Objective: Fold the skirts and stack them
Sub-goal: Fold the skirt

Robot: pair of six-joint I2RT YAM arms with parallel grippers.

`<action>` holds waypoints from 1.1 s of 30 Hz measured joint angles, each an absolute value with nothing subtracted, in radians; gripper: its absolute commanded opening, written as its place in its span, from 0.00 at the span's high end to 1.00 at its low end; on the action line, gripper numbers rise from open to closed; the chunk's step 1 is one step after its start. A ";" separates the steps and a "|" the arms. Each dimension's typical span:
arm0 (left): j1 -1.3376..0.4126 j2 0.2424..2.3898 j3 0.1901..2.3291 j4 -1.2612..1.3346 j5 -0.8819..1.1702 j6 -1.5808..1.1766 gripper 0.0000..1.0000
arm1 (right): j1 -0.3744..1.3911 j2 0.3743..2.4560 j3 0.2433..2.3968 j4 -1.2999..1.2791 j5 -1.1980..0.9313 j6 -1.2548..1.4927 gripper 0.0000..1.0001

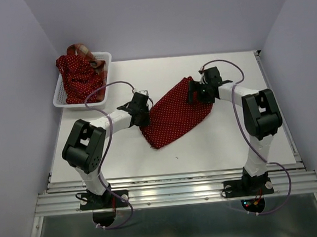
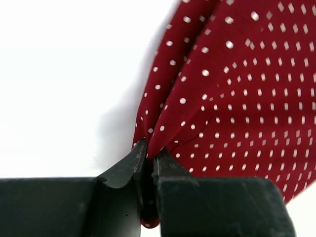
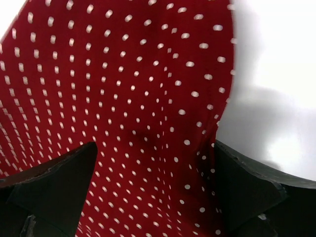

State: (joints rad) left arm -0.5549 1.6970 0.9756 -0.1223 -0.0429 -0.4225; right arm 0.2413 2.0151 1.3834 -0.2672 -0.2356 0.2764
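A dark red polka-dot skirt (image 1: pixel 177 114) lies spread at a slant in the middle of the white table (image 1: pixel 231 140). My left gripper (image 1: pixel 142 110) is at its left edge. In the left wrist view that gripper (image 2: pixel 150 148) is shut on a pinched fold of the skirt (image 2: pixel 237 89). My right gripper (image 1: pixel 196 93) sits over the skirt's far right end. Seen from the right wrist, the gripper (image 3: pixel 155 153) is open, its fingers (image 3: pixel 49 182) straddling the cloth (image 3: pixel 123 74) near its right edge. Another polka-dot skirt (image 1: pixel 78 75) and a plaid skirt (image 1: pixel 82 50) are heaped in the basket.
A white lattice basket (image 1: pixel 58 99) stands at the table's back left corner. Grey walls close in the back and both sides. A metal rail (image 1: pixel 175 191) with both arm bases runs along the near edge.
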 measured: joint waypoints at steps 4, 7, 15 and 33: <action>-0.508 1.790 1.099 -0.125 -0.036 -0.220 0.95 | 0.244 1.874 1.199 -0.254 -0.181 0.345 0.00; -0.493 1.870 1.214 -0.135 -0.028 -0.055 0.92 | 0.270 1.776 1.074 -0.242 -0.096 0.422 0.00; -0.489 2.068 1.545 -0.197 0.001 0.200 0.53 | 0.344 1.544 0.831 -0.280 0.085 0.603 0.00; -0.396 1.990 1.634 -0.334 -0.018 0.088 0.01 | 0.344 1.455 1.012 -0.428 0.214 0.521 0.00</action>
State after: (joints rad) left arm -0.3962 1.9903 1.6337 -0.3336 -0.0177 0.0875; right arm 0.3435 1.4548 1.0122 -0.4282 0.2142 0.5209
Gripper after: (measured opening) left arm 0.986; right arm 0.996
